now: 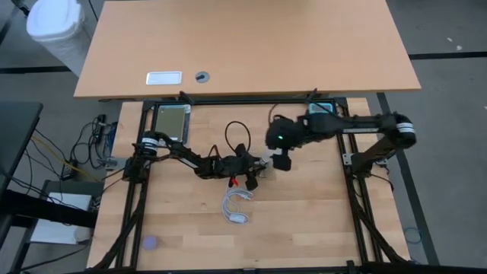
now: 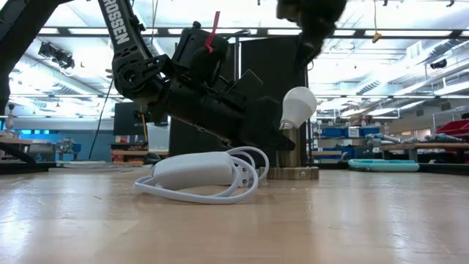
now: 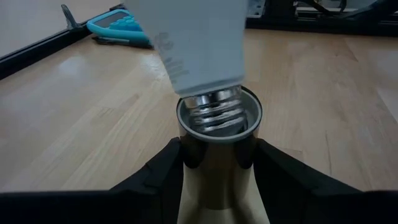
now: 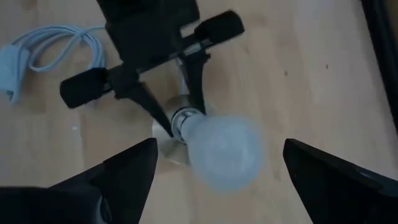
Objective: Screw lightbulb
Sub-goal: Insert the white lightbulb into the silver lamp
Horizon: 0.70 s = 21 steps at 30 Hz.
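Your left gripper [image 3: 214, 158] clamps metal socket [image 3: 217, 134] by its barrel, steadying it so it cannot spin under thread torque. One lightbulb [image 2: 297, 104] sits tilted in socket mouth, base threads [image 3: 214, 112] barely entered; likely needs straightening before turning. Your right gripper [image 4: 214, 168] hovers above globe, fingers wide apart, wholly above bulb without touching, placed to grasp. Count: one bulb, one socket, one coiled white cable [image 1: 236, 205] with inline switch, near the socket.
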Each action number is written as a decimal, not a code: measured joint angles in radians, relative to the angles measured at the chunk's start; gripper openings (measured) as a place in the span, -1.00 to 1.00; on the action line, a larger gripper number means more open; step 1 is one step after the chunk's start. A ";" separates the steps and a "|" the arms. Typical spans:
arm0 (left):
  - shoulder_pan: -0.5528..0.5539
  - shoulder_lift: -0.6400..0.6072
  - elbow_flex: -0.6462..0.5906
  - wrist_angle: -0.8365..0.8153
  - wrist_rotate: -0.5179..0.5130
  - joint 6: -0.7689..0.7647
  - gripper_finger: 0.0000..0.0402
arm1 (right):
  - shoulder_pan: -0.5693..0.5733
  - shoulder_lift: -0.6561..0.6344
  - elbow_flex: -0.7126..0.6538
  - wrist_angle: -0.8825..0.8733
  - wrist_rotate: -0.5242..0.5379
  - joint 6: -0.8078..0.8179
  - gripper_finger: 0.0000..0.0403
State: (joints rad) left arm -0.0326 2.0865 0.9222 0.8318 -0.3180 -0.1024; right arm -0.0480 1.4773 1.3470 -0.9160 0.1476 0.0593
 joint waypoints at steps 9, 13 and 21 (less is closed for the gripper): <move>0.000 0.000 0.000 0.000 0.000 0.012 -0.13 | 0.004 -0.263 -0.390 0.308 0.078 0.105 0.73; 0.000 0.000 0.000 0.000 -0.001 0.010 -0.13 | -0.021 -0.315 -0.489 0.361 0.119 0.116 0.73; -0.001 0.000 0.000 -0.003 -0.031 -0.040 -0.13 | -0.108 -0.380 -0.730 0.412 0.335 0.363 0.72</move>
State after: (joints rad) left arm -0.0334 2.0865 0.9222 0.8284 -0.3487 -0.1421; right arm -0.1563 1.0971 0.6175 -0.5042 0.4826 0.4223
